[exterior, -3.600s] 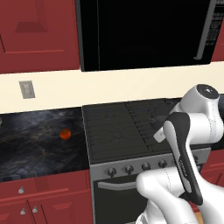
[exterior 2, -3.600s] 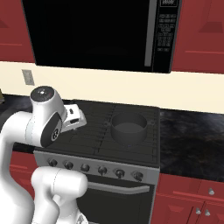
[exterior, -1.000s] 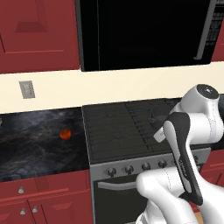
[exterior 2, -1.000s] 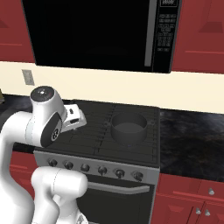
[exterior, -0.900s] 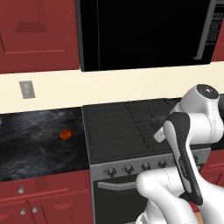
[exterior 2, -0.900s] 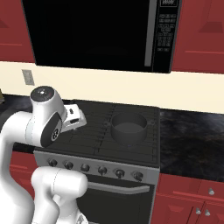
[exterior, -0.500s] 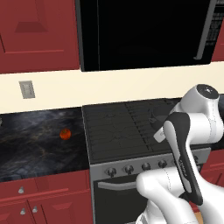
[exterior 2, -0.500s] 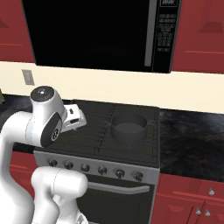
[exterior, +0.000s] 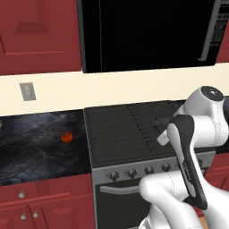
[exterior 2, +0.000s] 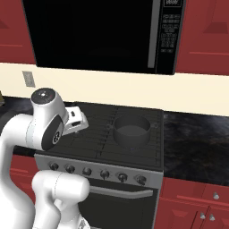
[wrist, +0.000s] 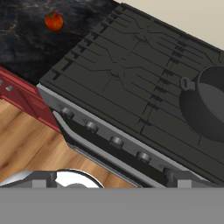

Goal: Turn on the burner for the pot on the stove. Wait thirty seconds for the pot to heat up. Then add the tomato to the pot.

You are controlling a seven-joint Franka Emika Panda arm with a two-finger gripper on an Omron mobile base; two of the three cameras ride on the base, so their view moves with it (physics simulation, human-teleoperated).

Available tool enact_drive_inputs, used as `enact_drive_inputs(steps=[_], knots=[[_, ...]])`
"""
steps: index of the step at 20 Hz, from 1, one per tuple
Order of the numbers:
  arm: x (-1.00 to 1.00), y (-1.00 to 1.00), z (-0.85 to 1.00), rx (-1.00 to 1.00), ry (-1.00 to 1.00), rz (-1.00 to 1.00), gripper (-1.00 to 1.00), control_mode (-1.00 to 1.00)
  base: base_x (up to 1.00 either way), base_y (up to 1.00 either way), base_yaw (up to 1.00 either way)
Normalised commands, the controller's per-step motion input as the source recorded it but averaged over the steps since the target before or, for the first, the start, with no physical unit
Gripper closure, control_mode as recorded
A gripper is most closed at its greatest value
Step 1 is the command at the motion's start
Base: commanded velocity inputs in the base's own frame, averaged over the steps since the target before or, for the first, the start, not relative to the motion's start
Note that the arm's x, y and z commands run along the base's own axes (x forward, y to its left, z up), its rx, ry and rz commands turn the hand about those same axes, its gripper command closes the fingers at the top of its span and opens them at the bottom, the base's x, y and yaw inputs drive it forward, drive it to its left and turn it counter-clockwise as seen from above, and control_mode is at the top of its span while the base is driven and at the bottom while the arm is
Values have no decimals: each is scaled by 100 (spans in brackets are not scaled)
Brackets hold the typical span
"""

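Note:
The stove [exterior 2: 98, 145] is a black gas cooktop with ribbed grates and a row of dark knobs [exterior 2: 104, 174] on its grey front. A dark grey pot [exterior 2: 131, 131] stands on its front right burner, with nothing inside as far as I can see. The tomato [exterior: 66, 137] lies on the black counter left of the stove. My gripper [exterior 2: 76, 120] hangs open and unladen well above the stove's left front part. In the hand view I see the tomato [wrist: 54, 20] at the top left, the pot [wrist: 210, 107] at the right edge and the knobs [wrist: 116, 141] below the grates.
A black microwave [exterior 2: 103, 33] hangs over the stove between red cabinets [exterior: 38, 33]. Dark marble counter [exterior: 31, 147] runs on both sides, with red drawers [exterior: 40, 197] beneath and a wooden floor [wrist: 30, 148] below.

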Motion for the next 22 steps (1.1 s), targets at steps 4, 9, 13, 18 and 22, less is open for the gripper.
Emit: enact_drive_inputs(steps=[4, 9, 13, 18, 22], knots=[[0, 0, 0, 0, 0, 0, -100, -100, 0, 0, 0], [0, 0, 0, 0, 0, 0, -100, -100, 0, 0, 0], [0, 0, 0, 0, 0, 0, -100, -100, 0, 0, 0], [0, 0, 0, 0, 0, 0, -100, -100, 0, 0, 0], [0, 0, 0, 0, 0, 0, -100, -100, 0, 0, 0]])
